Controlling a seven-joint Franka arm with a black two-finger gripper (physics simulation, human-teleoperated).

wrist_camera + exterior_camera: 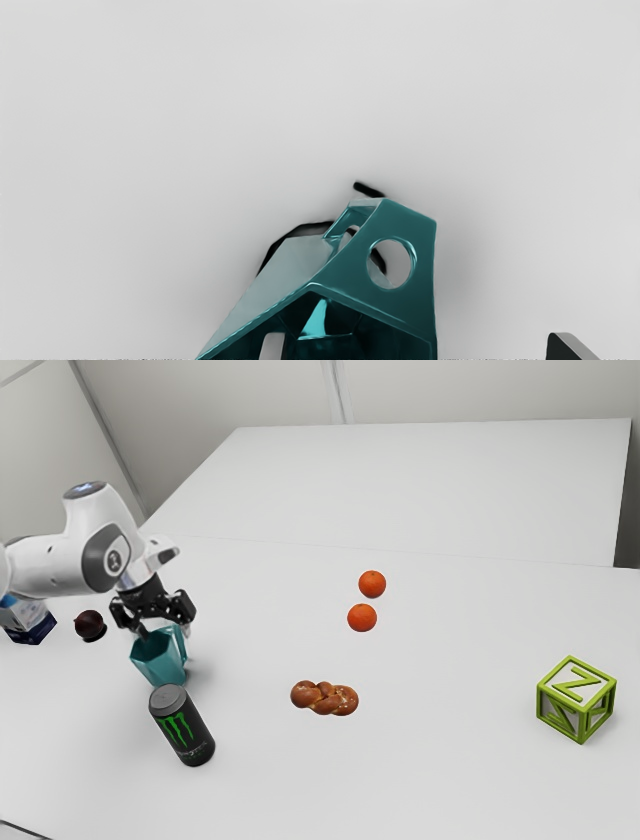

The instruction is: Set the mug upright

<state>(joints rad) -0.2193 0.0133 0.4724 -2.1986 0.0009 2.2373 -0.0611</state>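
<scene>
The teal faceted mug (pixel 168 665) lies tipped over behind the dark can, its mouth turned toward the exterior view's left and its handle raised. My gripper (pixel 164 626) is right over the mug, low and pointing down. In the wrist view the mug (pixel 402 215) shows its pierced handle and part of its dark hollow. The gripper (pixel 422 346) stands open there, one fingertip (pixel 272 346) over the mug's mouth and the other (pixel 572 347) past its outer side. Whether either finger touches the mug is unclear.
A black can (pixel 182 726) stands close to the mug. A dark round fruit (pixel 90 625) and a carton (pixel 28 622) are near the arm. Farther out are a pretzel bun (pixel 325 698), two oranges (pixel 372 584) and a green letter cube (pixel 576 700).
</scene>
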